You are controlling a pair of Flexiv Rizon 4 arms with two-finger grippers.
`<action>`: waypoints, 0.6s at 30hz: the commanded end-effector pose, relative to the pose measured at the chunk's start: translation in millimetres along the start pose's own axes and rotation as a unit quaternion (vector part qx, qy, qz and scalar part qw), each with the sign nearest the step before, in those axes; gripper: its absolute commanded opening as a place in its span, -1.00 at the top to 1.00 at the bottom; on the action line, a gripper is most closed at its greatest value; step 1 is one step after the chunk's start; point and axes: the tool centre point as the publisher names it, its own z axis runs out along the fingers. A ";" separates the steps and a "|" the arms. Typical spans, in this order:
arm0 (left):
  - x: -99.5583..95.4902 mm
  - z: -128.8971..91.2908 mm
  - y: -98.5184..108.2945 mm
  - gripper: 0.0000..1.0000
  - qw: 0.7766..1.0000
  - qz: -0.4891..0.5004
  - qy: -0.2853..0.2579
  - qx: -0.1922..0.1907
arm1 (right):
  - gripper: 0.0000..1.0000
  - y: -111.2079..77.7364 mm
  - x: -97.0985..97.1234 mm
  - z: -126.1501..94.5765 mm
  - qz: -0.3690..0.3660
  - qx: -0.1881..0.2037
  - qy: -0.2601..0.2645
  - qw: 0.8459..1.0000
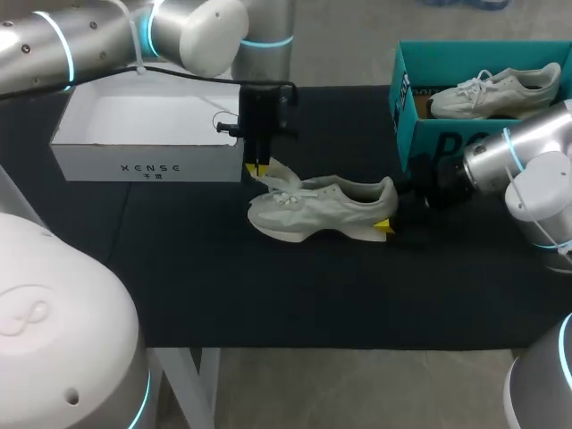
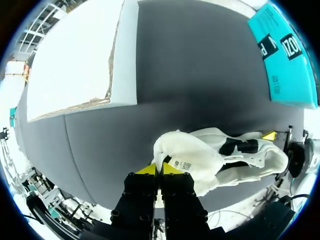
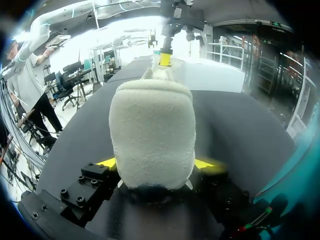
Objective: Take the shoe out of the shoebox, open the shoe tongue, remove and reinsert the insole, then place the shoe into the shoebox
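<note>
A pale white shoe (image 1: 322, 210) lies on its sole on the black table, toe pointing left. My left gripper (image 1: 257, 168) comes straight down over the toe end and is shut on the shoe tongue (image 1: 279, 176), which is pulled up. In the left wrist view its yellow tips (image 2: 160, 169) pinch the tongue (image 2: 187, 155). My right gripper (image 1: 386, 226) grips the heel from both sides. In the right wrist view the heel (image 3: 152, 130) fills the space between its fingers. The teal shoebox (image 1: 447, 138) stands open at the back right.
A second white shoe (image 1: 496, 92) lies inside the teal shoebox. A white open box (image 1: 152, 165) stands at the back left, just beside my left gripper. The black table mat extends toward the front edge.
</note>
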 end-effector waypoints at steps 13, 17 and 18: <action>22.9 -53.8 21.2 -1.00 0.963 0.260 0.053 0.040 | 1.00 -7.0 -0.6 0.2 0.000 0.001 0.000 1.000; 20.7 -76.0 28.8 -1.00 0.815 0.579 -0.025 0.009 | 1.00 -7.0 -0.6 0.2 0.000 0.001 0.000 1.000; 15.9 -80.7 32.4 -1.00 0.782 0.621 -0.047 0.031 | 1.00 -7.0 -0.6 0.2 0.000 0.001 0.000 1.000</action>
